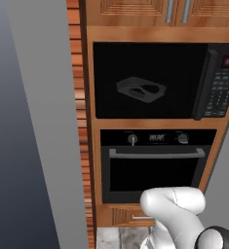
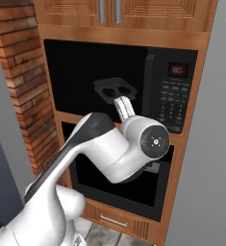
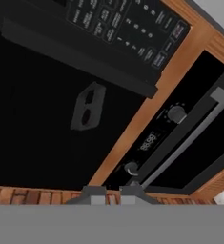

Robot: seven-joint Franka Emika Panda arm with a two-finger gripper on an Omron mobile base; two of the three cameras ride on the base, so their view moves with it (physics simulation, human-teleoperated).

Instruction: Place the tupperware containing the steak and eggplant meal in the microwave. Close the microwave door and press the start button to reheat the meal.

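The black microwave sits built into the wooden cabinet, and the microwave door is closed flat. Through its dark window the tupperware shows dimly as a grey tray inside. The steak and eggplant meal appears only as dark shapes in it. The door's black vertical handle runs beside the keypad with its red display. In the hand view my gripper is slightly open with nothing in it, standing off from the microwave front and aimed at its lower edge.
Below the microwave is a black oven with knobs and a silver bar handle. A brick column and a grey panel stand to the left. A wooden drawer sits under the oven.
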